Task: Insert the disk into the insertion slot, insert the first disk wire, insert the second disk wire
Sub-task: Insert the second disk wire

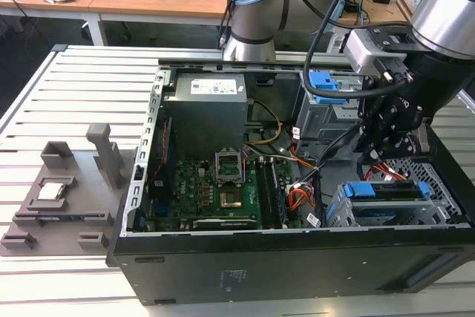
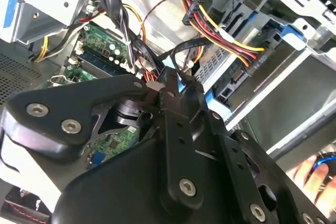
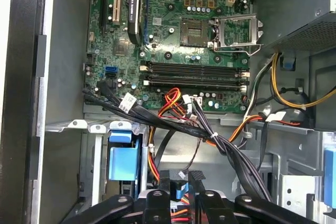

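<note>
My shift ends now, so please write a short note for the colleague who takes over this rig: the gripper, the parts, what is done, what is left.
Gripper: shut on a blue wire plug; in the exterior view it hangs just above the insertion slot.
Disk: lies in the slot, with its blue rails on top.
Done: the disk looks inserted.
Left: the held plug is not yet in the disk. A black plug on red and yellow wires hangs free, so both wires seem undone.

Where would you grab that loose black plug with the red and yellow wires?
By the black plug body, pinched across its flat faces, probably side-on: the body looks rigid and blocky, while the wires trailing from it are limp.
</note>
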Motion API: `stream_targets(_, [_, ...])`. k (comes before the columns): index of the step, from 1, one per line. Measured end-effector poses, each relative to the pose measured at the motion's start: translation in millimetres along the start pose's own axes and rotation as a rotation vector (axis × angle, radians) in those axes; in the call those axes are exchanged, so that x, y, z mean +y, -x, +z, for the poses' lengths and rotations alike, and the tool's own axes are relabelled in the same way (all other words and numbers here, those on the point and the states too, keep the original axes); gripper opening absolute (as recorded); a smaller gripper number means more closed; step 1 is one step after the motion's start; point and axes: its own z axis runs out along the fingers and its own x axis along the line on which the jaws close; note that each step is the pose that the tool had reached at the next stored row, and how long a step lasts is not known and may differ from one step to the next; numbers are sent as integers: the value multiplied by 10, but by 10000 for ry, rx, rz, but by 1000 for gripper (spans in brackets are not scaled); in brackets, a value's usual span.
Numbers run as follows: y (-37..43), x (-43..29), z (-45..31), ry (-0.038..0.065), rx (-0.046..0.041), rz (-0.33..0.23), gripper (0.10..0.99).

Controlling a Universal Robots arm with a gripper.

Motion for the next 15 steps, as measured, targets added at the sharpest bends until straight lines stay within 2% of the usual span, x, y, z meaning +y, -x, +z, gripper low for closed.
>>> stream_targets(2, [6, 2, -48, 8, 151, 7, 282])
stream_targets(4, [7, 3, -54, 21, 406, 15, 282])
stream_targets(5, [16, 2, -55, 38, 730, 22, 282])
stream_targets(6, [32, 2, -53, 57, 1109, 31, 282])
stream_targets(7, [46, 1, -54, 69, 1345, 33, 282])
stream_targets(8, [58, 0, -53, 79, 1510, 34, 282])
stream_targets(9, [84, -1, -51, 91, 1711, 33, 282])
stream_targets(10, [125, -3, -49, 96, 1776, 27, 282])
stream_targets(15, [187, -7, -38, 98, 1782, 16, 282])
